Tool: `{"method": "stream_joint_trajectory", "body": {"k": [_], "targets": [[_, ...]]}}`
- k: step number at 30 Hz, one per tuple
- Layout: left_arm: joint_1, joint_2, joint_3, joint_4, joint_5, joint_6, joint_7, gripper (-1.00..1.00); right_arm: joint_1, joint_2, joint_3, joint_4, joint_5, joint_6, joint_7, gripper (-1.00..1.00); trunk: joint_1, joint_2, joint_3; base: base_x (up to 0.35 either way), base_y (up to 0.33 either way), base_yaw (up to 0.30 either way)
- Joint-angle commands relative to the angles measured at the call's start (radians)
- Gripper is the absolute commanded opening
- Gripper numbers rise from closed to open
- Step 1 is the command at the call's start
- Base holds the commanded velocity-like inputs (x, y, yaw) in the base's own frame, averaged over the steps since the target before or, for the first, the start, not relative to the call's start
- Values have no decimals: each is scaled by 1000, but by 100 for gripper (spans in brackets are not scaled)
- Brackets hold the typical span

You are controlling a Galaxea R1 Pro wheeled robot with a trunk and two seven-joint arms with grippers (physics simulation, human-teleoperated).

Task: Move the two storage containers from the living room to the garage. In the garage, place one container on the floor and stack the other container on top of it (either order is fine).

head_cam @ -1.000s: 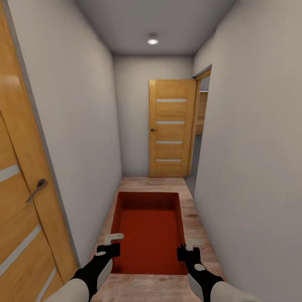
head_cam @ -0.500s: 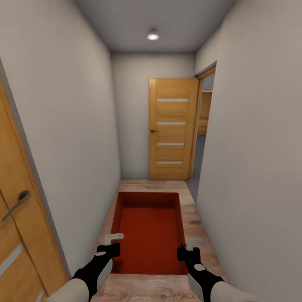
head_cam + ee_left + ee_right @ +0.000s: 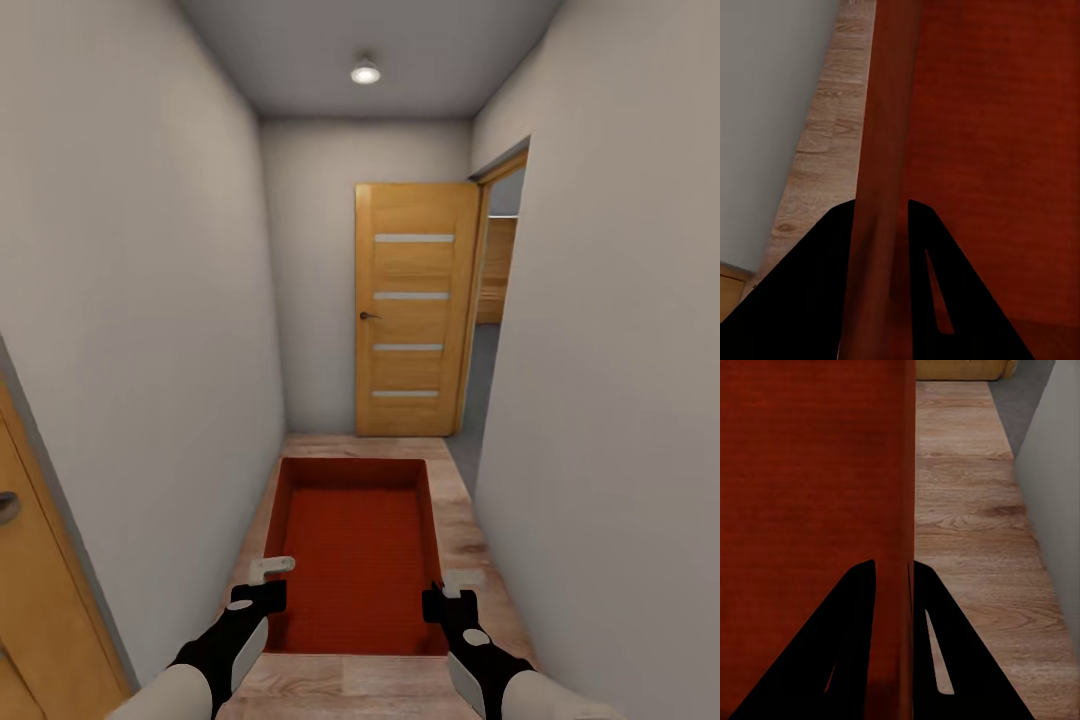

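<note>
The lidless red-orange rectangular storage container (image 3: 357, 545) is carried in a corridor, before the open wooden door (image 3: 412, 310). The left gripper (image 3: 262, 577) and the right gripper (image 3: 452, 590) each pinch one side wall. Garage not reached; stacking remains.

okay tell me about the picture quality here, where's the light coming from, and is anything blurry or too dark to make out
Head view: even, soft light from one ceiling lamp, no glare, and the walls splay outward like a wide lens. Left wrist view: the fingers are flat black silhouettes, and the storage container wall between them is smeared and soft. Right wrist view: fingers equally black, wood floor grain fairly crisp.
</note>
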Motion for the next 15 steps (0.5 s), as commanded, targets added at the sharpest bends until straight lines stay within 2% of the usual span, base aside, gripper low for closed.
{"method": "stream_joint_trajectory", "body": {"k": [1,15], "targets": [[0,1,11,1,10,6,6,-100,-2,-1,-46,-3,13,-8,-4,-100,1,-2,-2,322,0,0],[0,1,11,1,10,6,6,-100,-2,-1,-46,-3,13,-8,-4,-100,1,-2,-2,322,0,0]]}}
